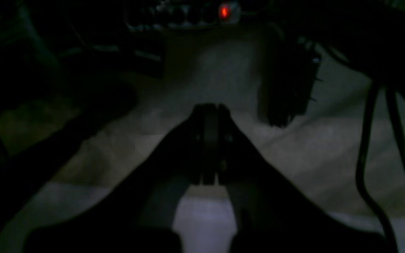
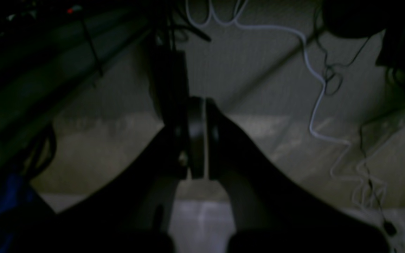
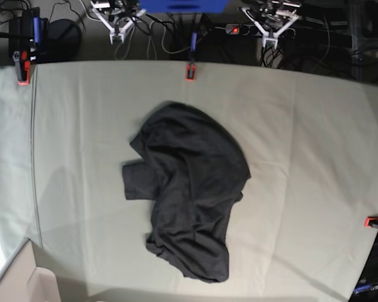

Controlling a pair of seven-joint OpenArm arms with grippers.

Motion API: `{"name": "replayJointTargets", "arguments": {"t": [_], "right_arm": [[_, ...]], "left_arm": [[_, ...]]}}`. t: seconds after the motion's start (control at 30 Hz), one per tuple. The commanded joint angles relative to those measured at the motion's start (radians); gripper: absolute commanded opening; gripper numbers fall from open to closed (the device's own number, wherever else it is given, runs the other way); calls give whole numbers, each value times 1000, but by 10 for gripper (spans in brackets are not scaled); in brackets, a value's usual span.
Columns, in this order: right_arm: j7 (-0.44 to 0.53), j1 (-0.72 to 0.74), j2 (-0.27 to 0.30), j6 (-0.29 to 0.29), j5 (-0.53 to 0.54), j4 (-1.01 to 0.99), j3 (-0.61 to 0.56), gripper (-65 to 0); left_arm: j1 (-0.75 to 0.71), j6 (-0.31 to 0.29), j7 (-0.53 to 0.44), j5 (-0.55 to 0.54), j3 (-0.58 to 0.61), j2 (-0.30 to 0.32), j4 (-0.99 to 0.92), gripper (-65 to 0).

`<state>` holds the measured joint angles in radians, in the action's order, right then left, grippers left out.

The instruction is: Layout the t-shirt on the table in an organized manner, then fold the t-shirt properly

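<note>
Shirt bunched mid-surface, both arms parked at far edge.

T-shirt (image 3: pixel 189 189) crumpled, long axis far-to-near, leaning near-right; sleeve poking left. Left gripper (image 1: pixel 209 147) and right gripper (image 2: pixel 197 140) jaws closed, empty, well apart from cloth. Neither clearly nearer. Bare surface (image 3: pixel 315 157) all round for spreading.

Crumpled t-shirt (image 3: pixel 189 189) on cloth-covered table (image 3: pixel 315 157)
</note>
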<state>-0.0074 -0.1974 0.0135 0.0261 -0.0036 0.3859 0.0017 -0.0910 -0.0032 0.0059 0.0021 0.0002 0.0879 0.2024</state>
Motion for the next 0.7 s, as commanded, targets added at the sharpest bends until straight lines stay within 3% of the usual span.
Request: {"name": "replayJointTargets", "arguments": {"t": [0.0,0.3,0.67], "right_arm": [[2,-37,4,-30,1,48,-1,-650],[-3,-354,53,-30,1,612,-1,-650],[-3,-572,85,-30,0,1077,1,-650]], "left_arm": [[-23,-2,-7,-1,-4,10,42,-650],[-318,-2,-5,-3,-4,33,530,-650],[-609,-1,-5,-3,-7,83,1081,-650]]}}
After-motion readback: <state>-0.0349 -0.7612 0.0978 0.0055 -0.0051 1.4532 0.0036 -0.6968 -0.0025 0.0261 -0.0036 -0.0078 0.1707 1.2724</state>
